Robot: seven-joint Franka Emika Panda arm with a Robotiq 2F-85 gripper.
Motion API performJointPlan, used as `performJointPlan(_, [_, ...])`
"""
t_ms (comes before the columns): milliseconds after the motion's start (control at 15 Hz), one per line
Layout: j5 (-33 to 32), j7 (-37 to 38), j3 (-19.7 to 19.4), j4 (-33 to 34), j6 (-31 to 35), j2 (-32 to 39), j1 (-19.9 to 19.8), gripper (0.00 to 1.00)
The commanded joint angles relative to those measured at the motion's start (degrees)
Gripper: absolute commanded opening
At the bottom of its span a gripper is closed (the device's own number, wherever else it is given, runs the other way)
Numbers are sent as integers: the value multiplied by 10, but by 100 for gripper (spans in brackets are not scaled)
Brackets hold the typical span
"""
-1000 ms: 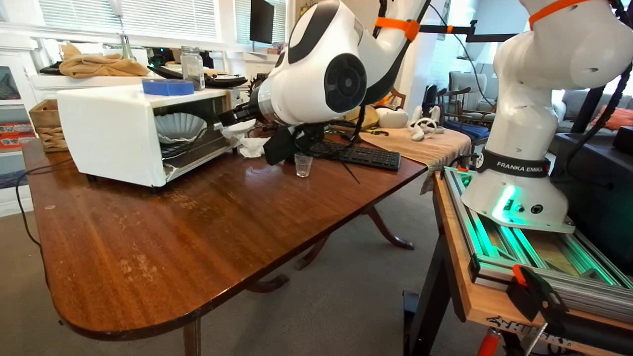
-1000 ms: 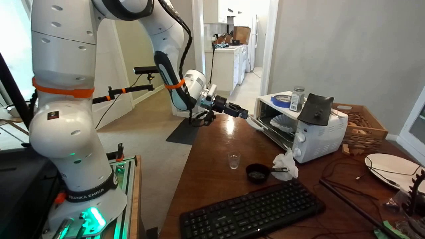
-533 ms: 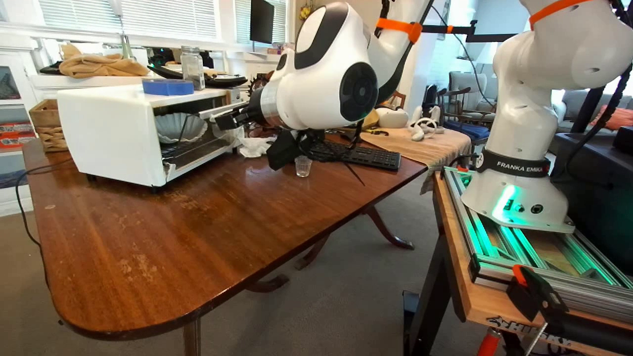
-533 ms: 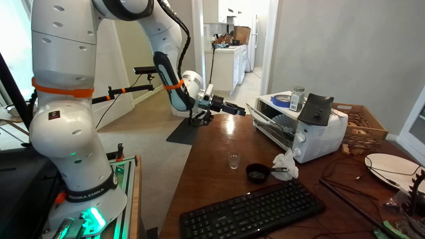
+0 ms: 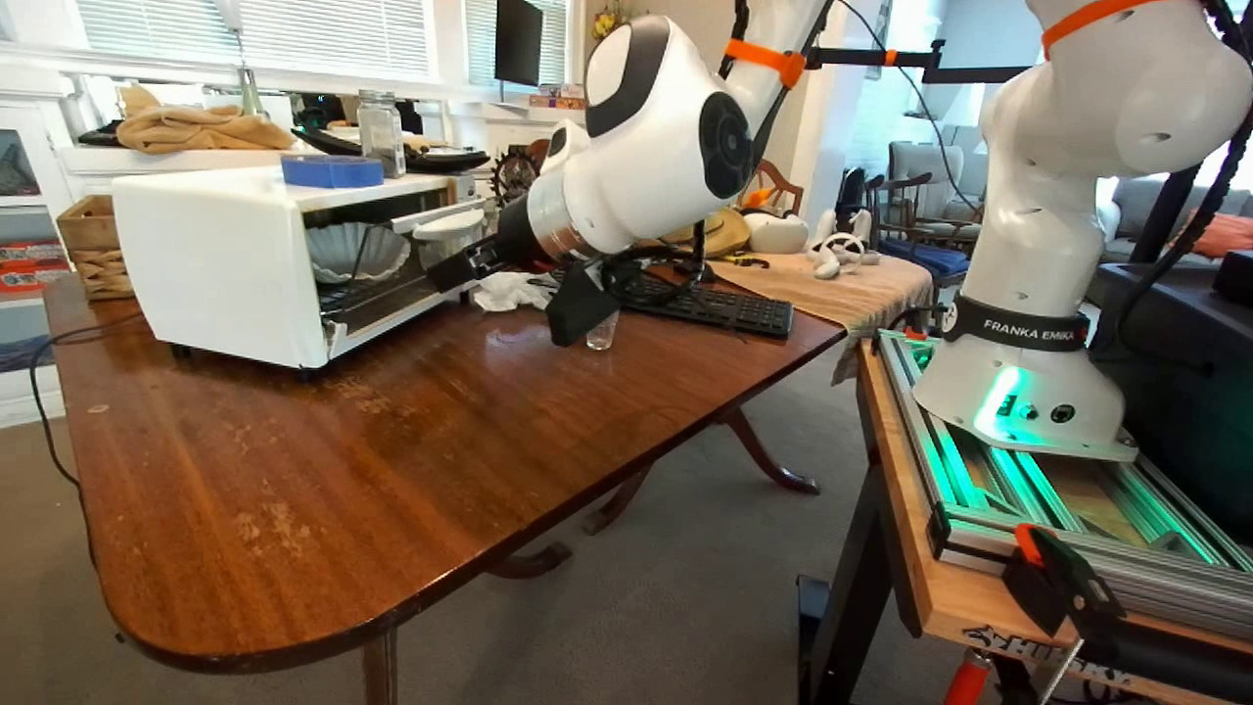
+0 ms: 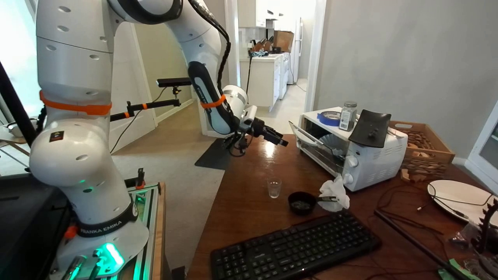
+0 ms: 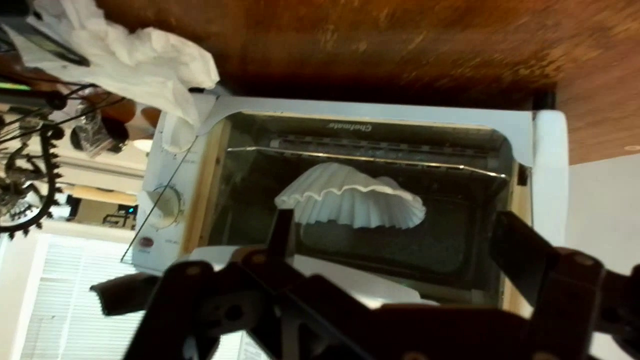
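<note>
Worn table [image 5: 421,441] bears oven [image 5: 210,264] w/ filter [image 7: 350,200] inside, approx 10 o'clock from gripper [image 7: 393,216] (jaws spread, empty) in wrist view, prob v light, crushable paper, best pinched gently at rim [image 7: 345,189].

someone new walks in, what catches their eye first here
Probably the white robot arm, its base glowing green on a bench beside the wooden table. Next, the white toaster oven on that table, a pleated white object inside. The claw hangs open before the oven.
</note>
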Motion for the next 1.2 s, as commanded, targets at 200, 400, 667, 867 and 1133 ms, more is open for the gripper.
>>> performJointPlan(200, [-118,108,-13,-1,134,-7,-53,100])
performJointPlan(400, [-140,128,-20,0,182,-16,-81,100])
performJointPlan(667, [-132,126,-32,10,185,-8,-91,100])
performJointPlan(867, [-144,134,-48,19,187,-15,-107,100])
performJointPlan(1133, [-174,141,-61,65,215,1,-131,100])
